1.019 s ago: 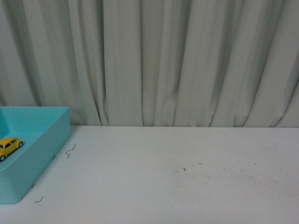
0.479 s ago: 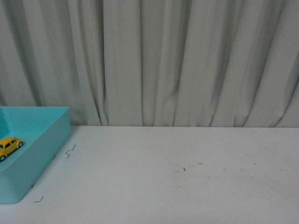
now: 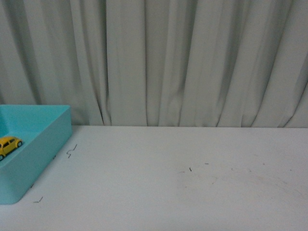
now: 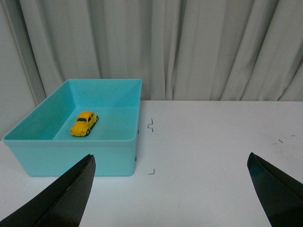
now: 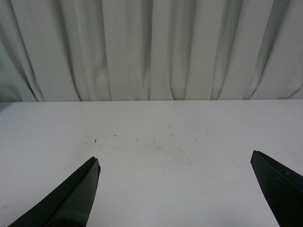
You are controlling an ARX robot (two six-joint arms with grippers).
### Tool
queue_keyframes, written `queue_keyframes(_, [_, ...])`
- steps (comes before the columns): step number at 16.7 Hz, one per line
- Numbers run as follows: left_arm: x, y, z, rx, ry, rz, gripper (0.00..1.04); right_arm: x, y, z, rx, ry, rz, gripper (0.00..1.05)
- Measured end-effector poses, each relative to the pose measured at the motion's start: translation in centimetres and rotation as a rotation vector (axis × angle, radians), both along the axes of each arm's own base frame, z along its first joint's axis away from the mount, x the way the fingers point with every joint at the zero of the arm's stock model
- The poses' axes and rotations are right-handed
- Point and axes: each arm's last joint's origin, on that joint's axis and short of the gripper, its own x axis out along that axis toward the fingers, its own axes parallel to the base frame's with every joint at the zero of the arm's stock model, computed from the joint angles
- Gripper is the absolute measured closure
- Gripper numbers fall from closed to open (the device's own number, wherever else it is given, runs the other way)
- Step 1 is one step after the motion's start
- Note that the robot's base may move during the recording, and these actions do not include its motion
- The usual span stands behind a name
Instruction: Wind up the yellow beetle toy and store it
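Front view: white table (image 3: pixel 183 183) runs back to a pale pleated curtain (image 3: pixel 183 62) along its far edge. At the table's left edge stands a turquoise bin (image 3: pixel 45 139), cut off by the frame, and the yellow beetle toy (image 3: pixel 8 145) sits on its wheels on the bin's floor. Small dark marks (image 3: pixel 71 153) lie on the table just beside the bin's right wall, and a few fainter specks sit toward the middle of the surface. Neither arm shows in this view.

Left wrist view: the whole bin (image 4: pixel 106 153) shows as an open rectangular tray near the table's far left corner, with the toy car (image 4: pixel 84 123) standing inside it on the floor, apart from every wall. The left gripper (image 4: pixel 173 189) hangs above the table short of the bin, its two dark fingers (image 4: pixel 66 196) spread wide and holding nothing.

Right wrist view: bare tabletop (image 5: pixel 156 142) with faint scuffs reaches the curtain (image 5: pixel 156 47). The right gripper (image 5: pixel 175 189) is likewise spread wide above the table, its fingers (image 5: pixel 75 198) empty.
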Motion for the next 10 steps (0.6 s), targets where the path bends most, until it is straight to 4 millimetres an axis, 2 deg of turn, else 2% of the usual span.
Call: queue_keyframes(10, [0.00, 0.00, -0.03, 0.000, 0.003, 0.000, 0.07, 0.00, 0.00, -0.03, 0.000, 0.003, 0.000, 0.07])
